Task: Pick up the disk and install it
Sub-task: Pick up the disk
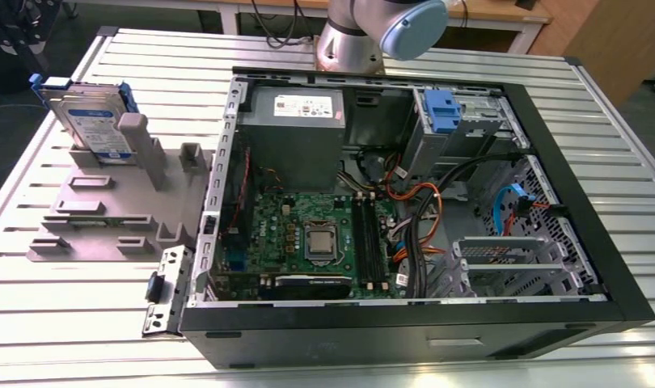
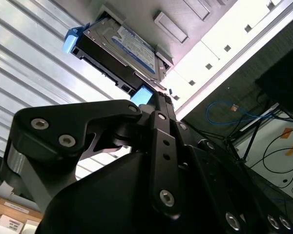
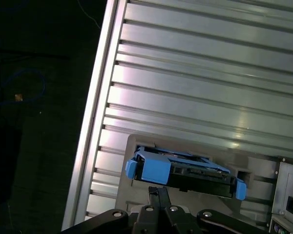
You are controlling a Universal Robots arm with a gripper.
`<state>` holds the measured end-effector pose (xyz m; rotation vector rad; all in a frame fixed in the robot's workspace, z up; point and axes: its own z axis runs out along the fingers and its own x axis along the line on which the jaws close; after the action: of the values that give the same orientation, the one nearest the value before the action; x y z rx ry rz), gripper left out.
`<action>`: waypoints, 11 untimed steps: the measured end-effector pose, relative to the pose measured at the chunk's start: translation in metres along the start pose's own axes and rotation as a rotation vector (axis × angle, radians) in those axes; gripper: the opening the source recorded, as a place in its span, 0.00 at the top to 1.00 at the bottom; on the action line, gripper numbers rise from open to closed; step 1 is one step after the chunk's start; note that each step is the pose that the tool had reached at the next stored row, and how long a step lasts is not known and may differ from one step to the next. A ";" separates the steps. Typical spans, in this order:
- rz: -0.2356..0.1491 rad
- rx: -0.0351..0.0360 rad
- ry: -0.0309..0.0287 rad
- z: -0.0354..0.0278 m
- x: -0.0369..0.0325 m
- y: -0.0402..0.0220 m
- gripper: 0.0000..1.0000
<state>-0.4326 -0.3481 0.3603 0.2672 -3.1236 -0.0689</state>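
The disk (image 1: 95,121) stands on edge in a grey holder (image 1: 101,214) on the table, at the exterior view's left, beside the open computer case (image 1: 586,194). It is silver with a white-and-blue label and a blue carrier around it. Both wrist views look at it from some way off: the disk (image 2: 129,48) shows its label, and the disk (image 3: 185,170) shows its blue-framed upper edge. My gripper (image 3: 157,191) hangs clear of it, its fingers together with nothing between them. The gripper (image 2: 158,100) points toward the disk's end tab.
The arm's lower section (image 1: 382,28) rises behind the case. Inside the case are a grey power-supply box (image 1: 295,109), a motherboard (image 1: 311,234), loose cables (image 1: 414,202) and a blue bracket (image 1: 442,109) in the drive bay. The ribbed metal table (image 1: 79,323) ends just beyond the holder.
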 end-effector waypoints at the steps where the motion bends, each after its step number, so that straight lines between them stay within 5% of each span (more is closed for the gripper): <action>1: -0.001 0.0000 0.0000 0.0000 0.0000 0.0000 0.89; 11: -0.012 0.0000 0.0005 0.0000 0.0000 0.0000 0.89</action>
<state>-0.4326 -0.3481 0.3603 0.2859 -3.1217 -0.0689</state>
